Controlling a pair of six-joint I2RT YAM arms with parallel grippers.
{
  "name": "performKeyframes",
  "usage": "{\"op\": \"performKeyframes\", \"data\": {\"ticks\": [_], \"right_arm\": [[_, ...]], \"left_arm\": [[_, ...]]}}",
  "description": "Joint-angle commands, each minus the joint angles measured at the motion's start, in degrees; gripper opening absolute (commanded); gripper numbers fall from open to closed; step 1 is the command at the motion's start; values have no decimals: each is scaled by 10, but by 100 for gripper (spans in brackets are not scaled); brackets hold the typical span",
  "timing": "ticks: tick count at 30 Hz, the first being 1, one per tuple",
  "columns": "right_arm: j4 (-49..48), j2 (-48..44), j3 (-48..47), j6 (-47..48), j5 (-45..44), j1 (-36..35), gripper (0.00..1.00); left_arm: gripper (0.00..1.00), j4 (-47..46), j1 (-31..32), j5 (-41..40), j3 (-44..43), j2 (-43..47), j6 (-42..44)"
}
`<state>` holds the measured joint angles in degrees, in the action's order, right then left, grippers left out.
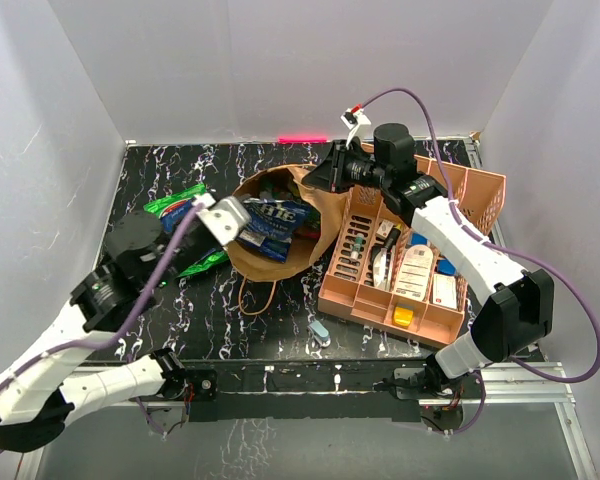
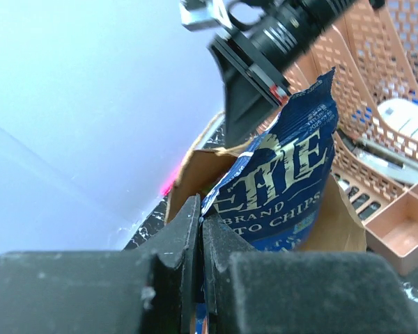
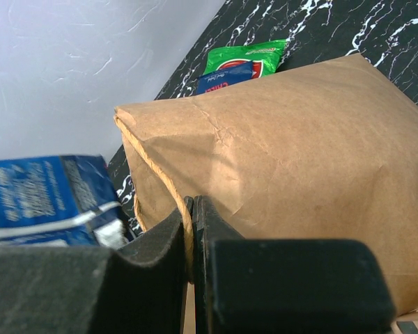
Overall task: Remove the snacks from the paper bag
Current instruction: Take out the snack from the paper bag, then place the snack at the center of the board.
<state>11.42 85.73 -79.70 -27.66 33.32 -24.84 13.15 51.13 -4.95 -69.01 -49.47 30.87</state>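
The brown paper bag [image 1: 300, 255] lies on the black marbled table with its mouth open. My left gripper [image 1: 225, 220] is shut on a corner of the blue Kettle chip bag [image 1: 275, 228], which is at the bag's mouth. In the left wrist view my left gripper [image 2: 200, 219] pinches the Kettle bag [image 2: 285, 181] in front of the paper bag [image 2: 345, 223]. My right gripper [image 1: 322, 175] is shut on the bag's far rim. In the right wrist view it [image 3: 193, 202] clamps the rim and twisted handle of the paper bag [image 3: 285, 153]. Green snack packets [image 1: 175, 205] lie left of the bag.
An orange slotted tray [image 1: 480, 195] with small white, blue and yellow items stands right of the bag. A pale-blue capsule [image 1: 320, 333] lies near the front edge. A green packet [image 3: 247, 56] with a blue-red one [image 3: 226, 80] lies beyond the bag. White walls enclose the table.
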Motion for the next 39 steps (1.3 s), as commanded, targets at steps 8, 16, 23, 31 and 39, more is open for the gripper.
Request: {"op": "performKeyframes", "data": {"ticks": [8, 16, 23, 31, 39], "right_arm": [[-37, -20, 7, -6, 0, 25, 7], [-37, -38, 18, -13, -6, 48, 7], [-35, -43, 17, -17, 0, 59, 7], [-36, -43, 15, -26, 6, 62, 7], [-17, -42, 2, -21, 8, 61, 7]], "left_arm": [[0, 121, 1, -185, -191, 4, -127], [0, 231, 1, -401, -199, -47, -205], [0, 197, -6, -482, -122, -65, -218], [0, 203, -274, -230, -117, -148, -287], [0, 138, -366, -83, -115, -209, -375]]}}
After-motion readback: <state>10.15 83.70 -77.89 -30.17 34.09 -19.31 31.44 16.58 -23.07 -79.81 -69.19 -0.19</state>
